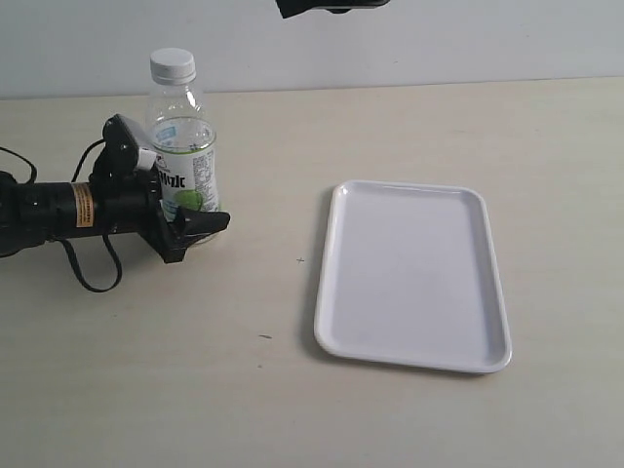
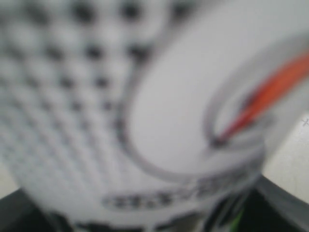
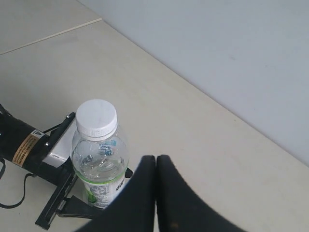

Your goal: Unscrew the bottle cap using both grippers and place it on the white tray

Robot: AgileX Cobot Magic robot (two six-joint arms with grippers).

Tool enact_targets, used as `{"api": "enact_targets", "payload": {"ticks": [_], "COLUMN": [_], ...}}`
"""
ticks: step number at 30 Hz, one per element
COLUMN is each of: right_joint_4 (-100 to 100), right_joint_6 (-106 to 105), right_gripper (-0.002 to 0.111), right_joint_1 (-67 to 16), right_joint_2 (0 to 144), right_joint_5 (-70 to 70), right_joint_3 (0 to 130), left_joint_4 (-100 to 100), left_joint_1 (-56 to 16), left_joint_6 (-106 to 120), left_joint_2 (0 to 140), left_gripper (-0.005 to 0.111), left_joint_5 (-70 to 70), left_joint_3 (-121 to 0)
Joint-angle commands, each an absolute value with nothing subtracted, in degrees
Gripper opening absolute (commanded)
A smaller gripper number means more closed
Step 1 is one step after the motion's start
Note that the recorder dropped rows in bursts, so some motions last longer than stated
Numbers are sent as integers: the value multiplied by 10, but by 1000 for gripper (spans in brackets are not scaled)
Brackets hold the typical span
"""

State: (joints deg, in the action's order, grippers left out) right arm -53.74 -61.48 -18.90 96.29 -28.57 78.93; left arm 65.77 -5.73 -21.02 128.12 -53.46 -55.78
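The pale tabletop ran back to a plain grey wall, with a broad stretch between the white tray (image 1: pixel 409 283) and the bottle (image 1: pixel 178 117) at back left. The left gripper (image 1: pixel 175 195) clasped its lime label. The ribbed white bottle cap (image 1: pixel 173 64) sat screwed on, with the right gripper (image 3: pixel 155 166) above it, jaws pressed together.

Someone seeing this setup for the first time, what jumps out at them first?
The clear bottle stands at the left of the table, white cap on, with the left gripper clamped around its lower body. To its right lies the large white tray, bare. The right gripper hangs up above the table, jaws shut.
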Motion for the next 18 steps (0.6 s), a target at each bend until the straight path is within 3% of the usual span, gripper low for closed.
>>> {"api": "enact_targets", "payload": {"ticks": [1,3,7,16,18], "right_joint_4": [-536,-536,-536,-536,-536], "right_joint_6": [-614,-614,-614,-614,-614], "right_gripper": [1,1,1,1,1], "right_joint_1": [-185,-185,-185,-185,-185], "right_joint_2": [958,958,958,958,958], "right_joint_5": [-286,-286,-286,-287,-287], "right_joint_3": [787,787,787,787,787], "left_joint_4": [654,652,640,640,642], "left_joint_1": [-59,-59,-59,-59,-59], "left_joint_6": [-215,-215,-215,-215,-217], "left_joint_2": [1277,1277,1277,1277,1277], "left_gripper": [28,40,48,49,44], "left_joint_5": [-524,-524,-524,-521,-521], "left_joint_3": [-554,-554,-554,-554,-554]}}
